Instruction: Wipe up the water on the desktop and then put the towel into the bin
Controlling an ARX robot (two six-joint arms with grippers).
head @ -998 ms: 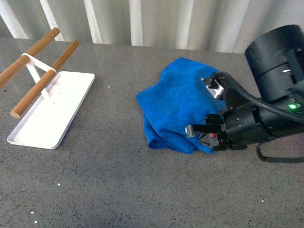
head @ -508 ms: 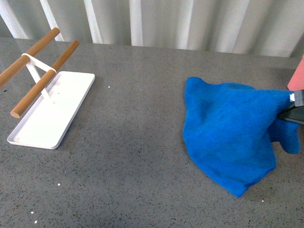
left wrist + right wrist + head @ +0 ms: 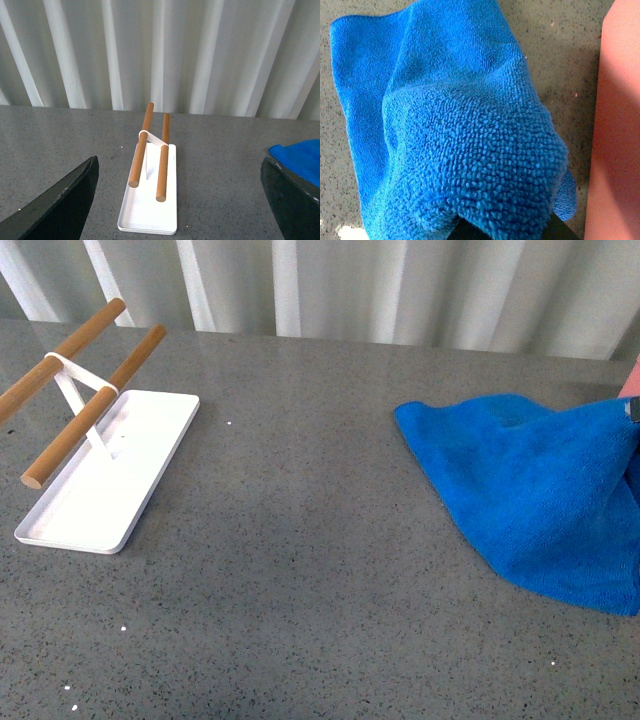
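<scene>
The blue towel point(image 3: 540, 500) lies stretched over the right side of the dark grey desktop point(image 3: 300, 570), its far corner pulled up toward the picture's right edge. The right wrist view has the towel point(image 3: 460, 125) bunched in my right gripper point(image 3: 505, 232), which is shut on it, with the cloth hiding the fingers. The salmon-pink bin point(image 3: 615, 125) stands right beside the held cloth, and only a sliver of the bin point(image 3: 632, 380) shows in the front view. My left gripper point(image 3: 179, 160) hangs open and holds nothing, and a corner of the towel point(image 3: 300, 152) shows by one finger.
A flat white tray point(image 3: 110, 475) carrying two wooden rods point(image 3: 95, 405) stands at the left of the desktop, and the tray point(image 3: 150, 220) lies between the left gripper's fingers in its wrist view. White pleated curtains point(image 3: 350, 285) close off the back.
The right arm has moved right, out of the front view, dragging the towel with it. The cloth went from a crumpled heap near the middle to a stretched sheet at the right edge.
</scene>
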